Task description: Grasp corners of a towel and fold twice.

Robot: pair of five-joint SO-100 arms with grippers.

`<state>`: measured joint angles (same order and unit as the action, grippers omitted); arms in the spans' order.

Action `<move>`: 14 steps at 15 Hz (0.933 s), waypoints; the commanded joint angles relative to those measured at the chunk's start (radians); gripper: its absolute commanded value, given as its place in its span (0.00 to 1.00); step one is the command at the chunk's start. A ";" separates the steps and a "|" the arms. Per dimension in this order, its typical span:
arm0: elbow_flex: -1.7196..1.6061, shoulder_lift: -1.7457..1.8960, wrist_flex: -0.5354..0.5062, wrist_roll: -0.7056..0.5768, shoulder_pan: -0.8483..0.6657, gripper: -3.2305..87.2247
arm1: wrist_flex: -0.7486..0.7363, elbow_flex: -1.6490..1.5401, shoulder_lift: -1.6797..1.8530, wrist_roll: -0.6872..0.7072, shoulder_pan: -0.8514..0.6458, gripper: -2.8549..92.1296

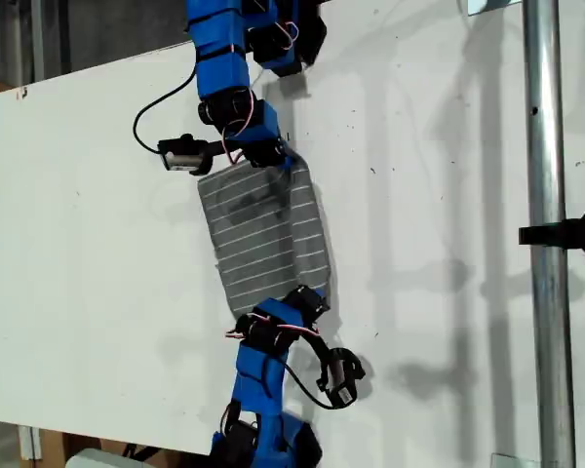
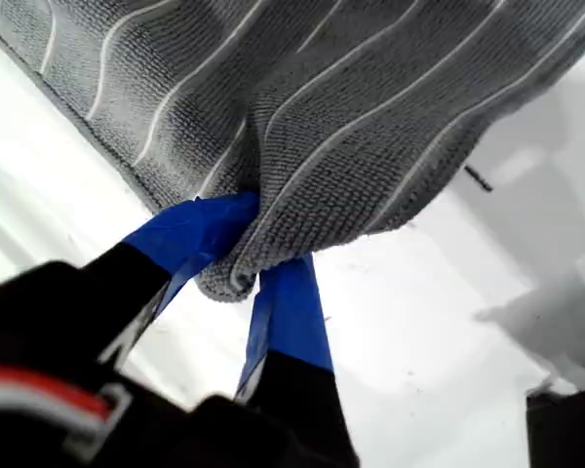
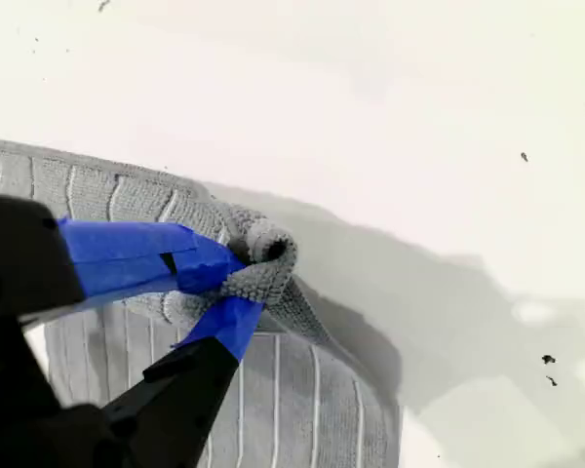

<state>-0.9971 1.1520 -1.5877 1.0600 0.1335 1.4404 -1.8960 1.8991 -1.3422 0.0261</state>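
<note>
Towel (image 1: pixel 263 234) corners hidden in claws

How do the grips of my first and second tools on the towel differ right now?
My first tool pinches a towel corner with cloth draping broadly above it; my second tool pinches a corner bunched into a small roll. The first wrist view shows cloth lifted off the table; the second shows most cloth lying flat. Both tools are shut on the towel.

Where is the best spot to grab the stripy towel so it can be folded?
At its corners. The towel is soft and wider than a gripper, so corner tips are easiest to pinch, coming in from outside its edge. My first gripper and my second gripper each already pinch one bunched corner.
</note>
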 commanded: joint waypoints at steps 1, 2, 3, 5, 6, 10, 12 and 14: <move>-0.094 0.130 -0.021 -0.020 -0.132 0.00 | -0.097 -0.048 0.052 0.161 -0.212 0.03; -0.163 0.179 -0.020 -0.058 -0.219 0.00 | -0.146 -0.048 0.034 0.264 -0.324 0.03; -0.202 0.222 -0.029 -0.103 -0.318 0.00 | -0.190 -0.020 -0.002 0.357 -0.423 0.03; -0.227 0.305 -0.060 -0.193 -0.494 0.00 | -0.278 0.112 -0.114 0.512 -0.561 0.03; -0.244 0.353 -0.054 -0.227 -0.563 0.00 | -0.313 0.209 -0.193 0.568 -0.604 0.03; -0.291 0.437 -0.052 -0.293 -0.721 0.00 | -0.397 0.563 -0.422 0.727 -0.689 0.03; -0.362 0.482 -0.038 -0.272 -0.703 0.00 | -0.377 0.520 -0.373 0.715 -0.686 0.03; -0.494 0.488 0.032 -0.229 -0.640 0.00 | -0.327 0.397 -0.347 0.675 -0.664 0.03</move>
<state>-1.4389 1.5923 -1.5892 0.8038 -0.5507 1.0907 -1.4527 1.4742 -0.6519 -0.6458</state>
